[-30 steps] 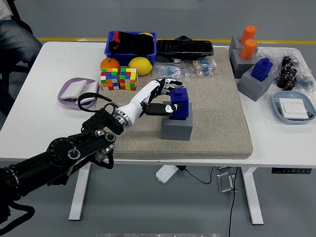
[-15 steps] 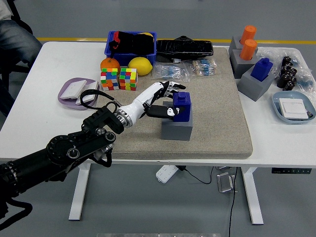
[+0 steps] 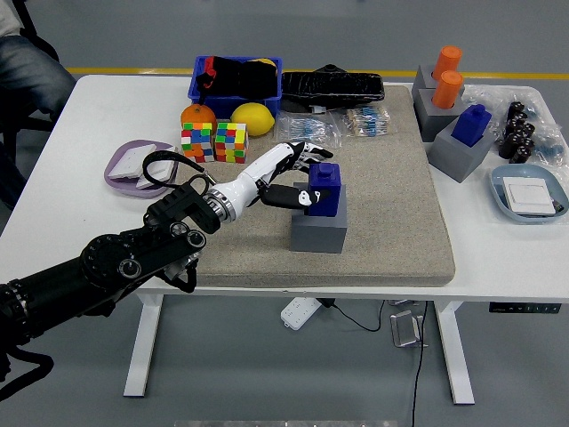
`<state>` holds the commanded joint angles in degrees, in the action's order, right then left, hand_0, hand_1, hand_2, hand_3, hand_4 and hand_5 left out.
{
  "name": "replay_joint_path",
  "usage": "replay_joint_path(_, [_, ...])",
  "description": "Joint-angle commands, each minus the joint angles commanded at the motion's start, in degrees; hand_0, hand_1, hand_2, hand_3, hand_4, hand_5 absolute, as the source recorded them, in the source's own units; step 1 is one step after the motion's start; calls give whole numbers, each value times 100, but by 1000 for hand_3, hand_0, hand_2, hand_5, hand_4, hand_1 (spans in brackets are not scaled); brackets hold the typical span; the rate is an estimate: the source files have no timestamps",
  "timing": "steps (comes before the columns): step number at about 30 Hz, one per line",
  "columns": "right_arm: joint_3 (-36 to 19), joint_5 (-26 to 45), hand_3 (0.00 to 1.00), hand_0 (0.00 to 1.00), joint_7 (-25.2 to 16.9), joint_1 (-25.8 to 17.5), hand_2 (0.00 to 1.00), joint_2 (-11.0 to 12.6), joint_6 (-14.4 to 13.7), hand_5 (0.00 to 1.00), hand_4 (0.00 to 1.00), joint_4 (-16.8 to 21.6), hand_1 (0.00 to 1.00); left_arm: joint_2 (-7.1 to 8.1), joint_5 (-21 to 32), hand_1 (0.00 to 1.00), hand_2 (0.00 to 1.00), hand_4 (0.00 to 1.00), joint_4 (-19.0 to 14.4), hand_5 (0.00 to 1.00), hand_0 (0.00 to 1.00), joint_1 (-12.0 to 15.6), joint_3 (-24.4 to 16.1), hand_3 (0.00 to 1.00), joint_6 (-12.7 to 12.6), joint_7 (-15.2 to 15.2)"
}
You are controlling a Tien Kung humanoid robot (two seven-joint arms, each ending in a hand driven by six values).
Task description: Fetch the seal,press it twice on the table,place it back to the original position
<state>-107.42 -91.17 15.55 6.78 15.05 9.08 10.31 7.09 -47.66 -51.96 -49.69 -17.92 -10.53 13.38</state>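
White table (image 3: 498, 258) carries a grey mat (image 3: 391, 222). Left arm reaches in over the mat — left hand (image 3: 298, 173) has its fingers wrapped around the blue seal (image 3: 324, 189), which sits in its grey holder block (image 3: 318, 231) mid-mat.

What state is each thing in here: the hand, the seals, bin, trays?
Left hand: fingers closed around the blue seal.
Blue seal: upright in its grey base, on the mat.
Second blue seal: upright in its holder, untouched.
Orange seals: upright in holders.
Blue bin: holds dark items.
Purple tray: holds a white piece.
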Motion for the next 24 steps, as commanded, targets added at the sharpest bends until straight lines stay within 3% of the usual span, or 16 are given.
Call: replay_joint_path(24, [-10,14,754,889,-16,29,729,5,4,534,869,0,751,76,-43,524,460,513,-29,2,812,-110,104,746,80,-68])
